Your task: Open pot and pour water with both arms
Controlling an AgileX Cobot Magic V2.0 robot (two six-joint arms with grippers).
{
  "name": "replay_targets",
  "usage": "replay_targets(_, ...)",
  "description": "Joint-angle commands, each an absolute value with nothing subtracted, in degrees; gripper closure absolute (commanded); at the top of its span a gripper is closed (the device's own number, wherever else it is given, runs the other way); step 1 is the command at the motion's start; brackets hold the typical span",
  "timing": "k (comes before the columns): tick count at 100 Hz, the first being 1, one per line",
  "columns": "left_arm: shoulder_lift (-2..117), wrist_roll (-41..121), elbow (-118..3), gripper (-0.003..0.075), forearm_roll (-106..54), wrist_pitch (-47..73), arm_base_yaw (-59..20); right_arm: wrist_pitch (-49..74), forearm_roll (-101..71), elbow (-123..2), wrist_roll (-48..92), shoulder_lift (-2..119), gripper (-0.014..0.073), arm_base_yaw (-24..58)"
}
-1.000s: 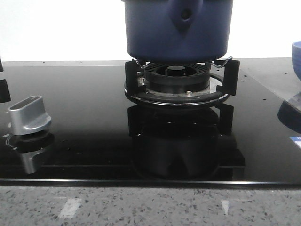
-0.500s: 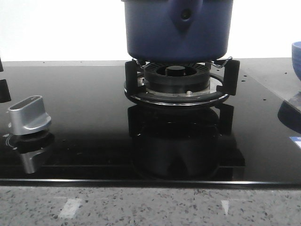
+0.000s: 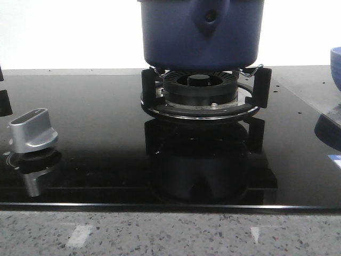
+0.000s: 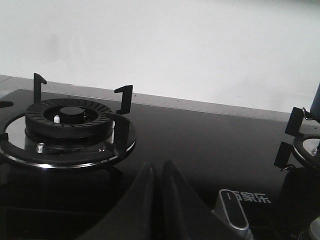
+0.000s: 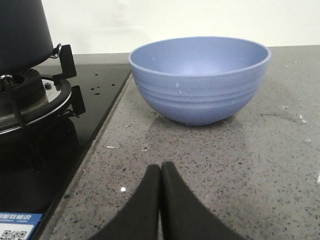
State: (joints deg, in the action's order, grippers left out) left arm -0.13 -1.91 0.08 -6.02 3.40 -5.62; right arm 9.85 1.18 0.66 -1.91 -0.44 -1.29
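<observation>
The dark navy pot (image 3: 201, 33) stands on the right burner's black supports (image 3: 201, 92), its handle mount with a rivet hole facing the front camera; its top is cut off by the frame. In the right wrist view its dark side (image 5: 22, 30) shows at the edge. My left gripper (image 4: 156, 167) is shut with nothing in it, low over the black glass cooktop (image 4: 200, 140) between the two burners. My right gripper (image 5: 160, 167) is shut and empty over the speckled counter (image 5: 250, 165), short of the blue bowl (image 5: 200, 80). Neither gripper shows in the front view.
An empty burner (image 4: 67, 125) with upright black prongs lies near the left gripper. A silver control knob (image 3: 33, 130) sits on the glass, seen also as a knob (image 4: 232, 212) beside the left fingers. The blue bowl's rim (image 3: 336, 58) shows at the front view's right edge.
</observation>
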Motion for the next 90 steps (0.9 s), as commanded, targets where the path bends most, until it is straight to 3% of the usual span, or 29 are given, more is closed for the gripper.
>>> replay_targets(1,-1.8,-2.2,1.9,0.0741,-6.8,-0.8,-5.6,4.1,1.4,2.2,-1.7,-1.7,0.065,-1.6)
replay_targets(38,-1.8,-2.2,1.9,0.0741,-15.9,-0.9,-5.6,0.0,-10.2,2.2,-1.7,-1.7,0.065,-1.6)
replay_targets(67,-1.8,-2.2,0.7,0.0741,-43.6,-4.2,-5.6,2.7,-35.7,0.4,-1.7,-1.7,0.065,-1.6)
replay_targets(90,0.9,-1.3,-10.1,0.0741,-39.7,4.1,-5.6,9.9,-33.7,-8.6,3.3,0.0,0.0648,-1.6)
